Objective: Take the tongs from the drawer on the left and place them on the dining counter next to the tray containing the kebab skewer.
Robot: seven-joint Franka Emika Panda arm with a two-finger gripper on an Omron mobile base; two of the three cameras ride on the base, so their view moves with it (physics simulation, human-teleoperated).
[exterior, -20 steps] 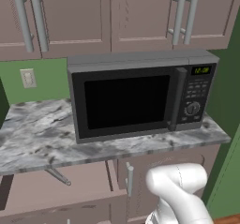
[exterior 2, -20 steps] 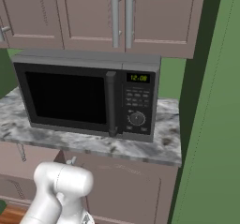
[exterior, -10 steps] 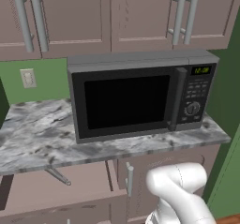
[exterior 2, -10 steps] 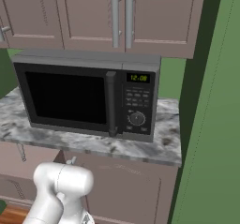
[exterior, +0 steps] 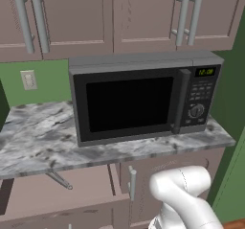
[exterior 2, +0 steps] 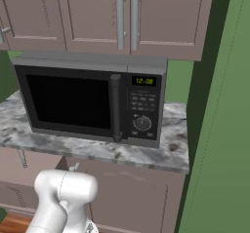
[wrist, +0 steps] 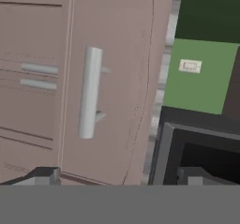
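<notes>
one drawer (wrist: 101, 94) handle between wide-spread pincer (wrist: 119, 176) tips.

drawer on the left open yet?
Open: the drawer juts out from under the marble counter, its bar handle forward of the neighbouring cabinet door.

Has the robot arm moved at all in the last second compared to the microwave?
No. The arm's white elbow sits at the same spot below the microwave and the marble counter edge as before.

Mauve drawer (exterior: 57, 194) below marble counter, bar handle
</notes>
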